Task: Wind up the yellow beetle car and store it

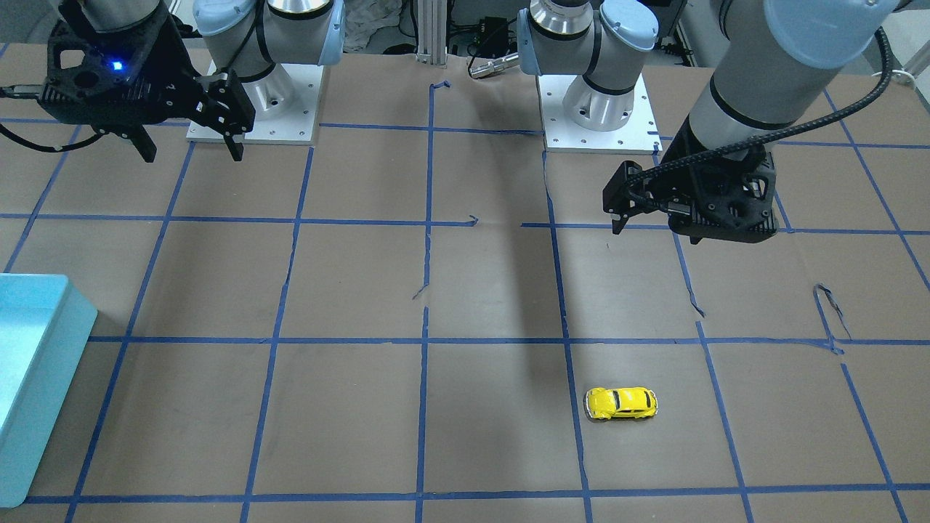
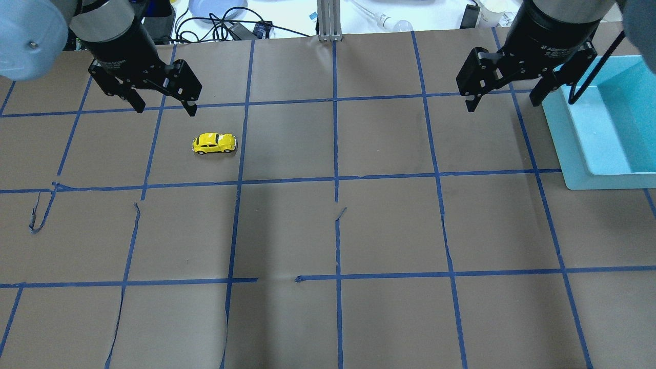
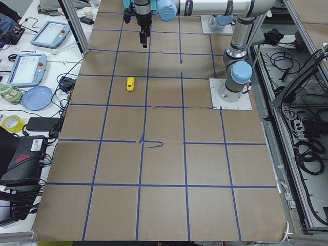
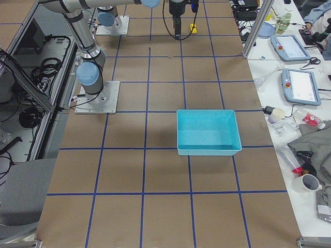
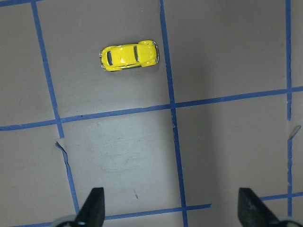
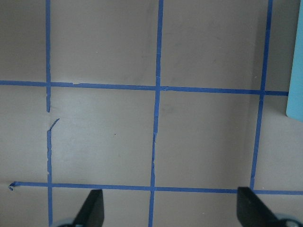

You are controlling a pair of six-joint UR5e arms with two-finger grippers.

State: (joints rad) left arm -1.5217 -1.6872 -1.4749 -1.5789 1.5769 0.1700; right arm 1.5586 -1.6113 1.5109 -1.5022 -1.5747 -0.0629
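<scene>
The yellow beetle car (image 2: pixel 214 143) stands on its wheels on the brown table, in the left half of the overhead view. It also shows in the front view (image 1: pixel 622 403) and the left wrist view (image 5: pixel 129 55). My left gripper (image 2: pixel 165 110) is open and empty, raised above the table and apart from the car; in its wrist view (image 5: pixel 170 208) the car lies ahead, up and left. My right gripper (image 2: pixel 502 105) is open and empty, raised near the teal bin, with bare table and the bin's edge in its wrist view (image 6: pixel 168 208).
A teal bin (image 2: pixel 589 169) stands at the table's right side, also in the front view (image 1: pixel 43 363) and right view (image 4: pixel 209 150). Blue tape lines, torn in places, grid the brown table. Both arm bases (image 1: pixel 596 109) sit at the robot's edge.
</scene>
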